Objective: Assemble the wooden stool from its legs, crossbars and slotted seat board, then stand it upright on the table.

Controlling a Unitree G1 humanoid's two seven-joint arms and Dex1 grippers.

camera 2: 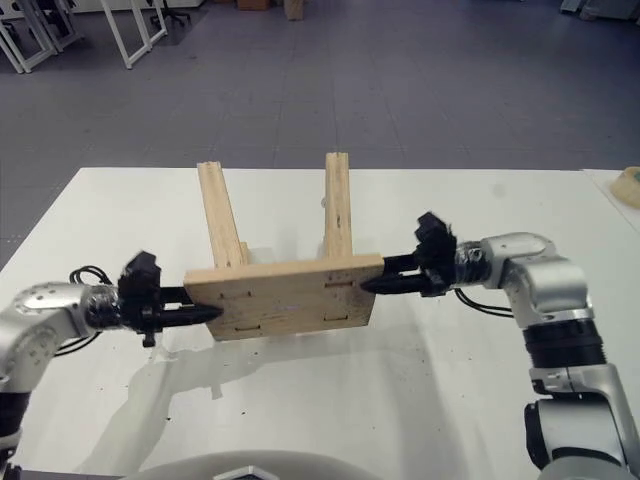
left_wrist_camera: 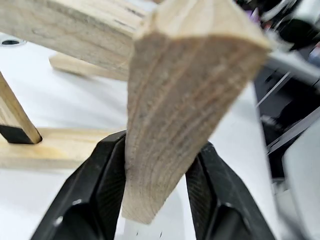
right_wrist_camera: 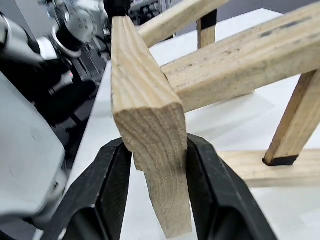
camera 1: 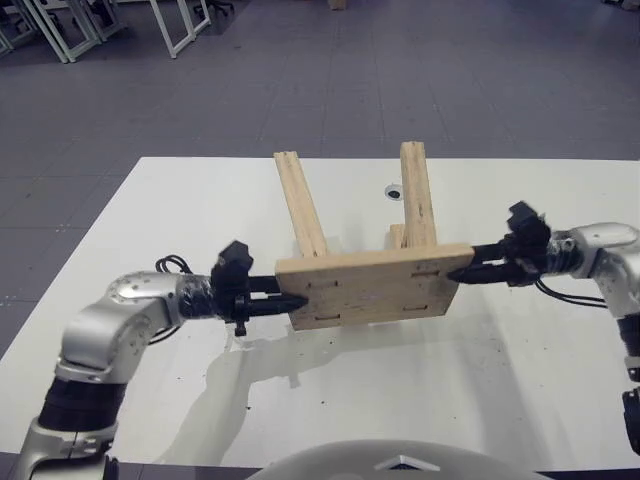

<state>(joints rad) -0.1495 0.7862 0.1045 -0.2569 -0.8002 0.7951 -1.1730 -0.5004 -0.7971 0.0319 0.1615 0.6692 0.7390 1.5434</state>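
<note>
The wooden stool is held tipped above the white table (camera 1: 150, 200), its slotted seat board (camera 1: 372, 288) facing me and two legs (camera 1: 300, 205) pointing away. My left gripper (camera 1: 292, 301) is shut on the board's left edge, and my right gripper (camera 1: 456, 273) is shut on its right edge. In the left wrist view the black fingers (left_wrist_camera: 100, 190) clamp the seat board (left_wrist_camera: 175, 110) end-on. The right wrist view shows the same clamp, fingers (right_wrist_camera: 107, 185) on either side of the seat board (right_wrist_camera: 150, 130), with a black-tipped leg (right_wrist_camera: 295, 125) and crossbars behind.
A small round hole (camera 1: 394, 190) sits in the table behind the legs. The table's near half under the stool is bare white surface. Grey floor and white frame furniture (camera 1: 180, 20) lie beyond the far edge.
</note>
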